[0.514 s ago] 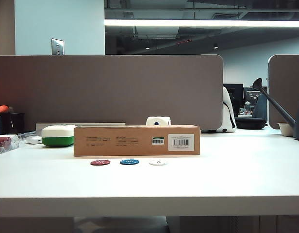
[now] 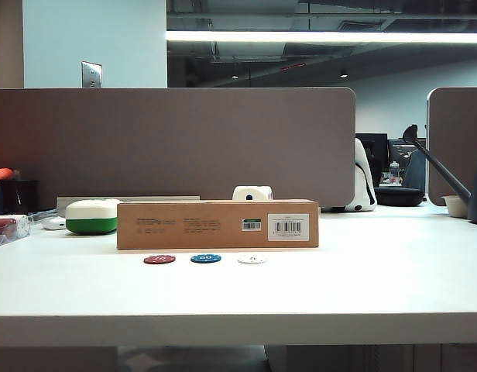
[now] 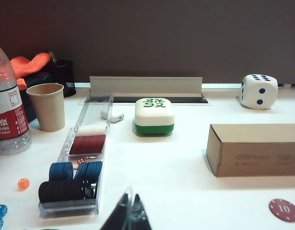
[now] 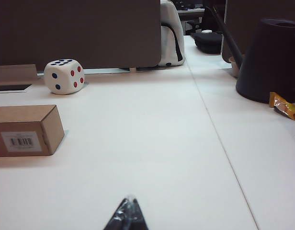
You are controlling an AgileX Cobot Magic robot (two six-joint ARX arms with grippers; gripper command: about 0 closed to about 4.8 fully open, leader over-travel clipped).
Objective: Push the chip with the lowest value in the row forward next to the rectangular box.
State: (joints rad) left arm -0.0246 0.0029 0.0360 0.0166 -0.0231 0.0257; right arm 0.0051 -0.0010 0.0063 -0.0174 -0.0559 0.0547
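The white chip (image 2: 252,260) is seen at the right end of the row (image 2: 205,259), just in front of the rectangular box (image 2: 217,225). The left tool (image 3: 129,214) and right tool (image 4: 128,214) are both shut, low over the table (image 2: 378,279). The blue chip (image 2: 205,258) could be bumped by mistake, since it lies close by.

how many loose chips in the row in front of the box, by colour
red chip: 1
blue chip: 1
white chip: 1
total: 3, all lying just in front of the rectangular box
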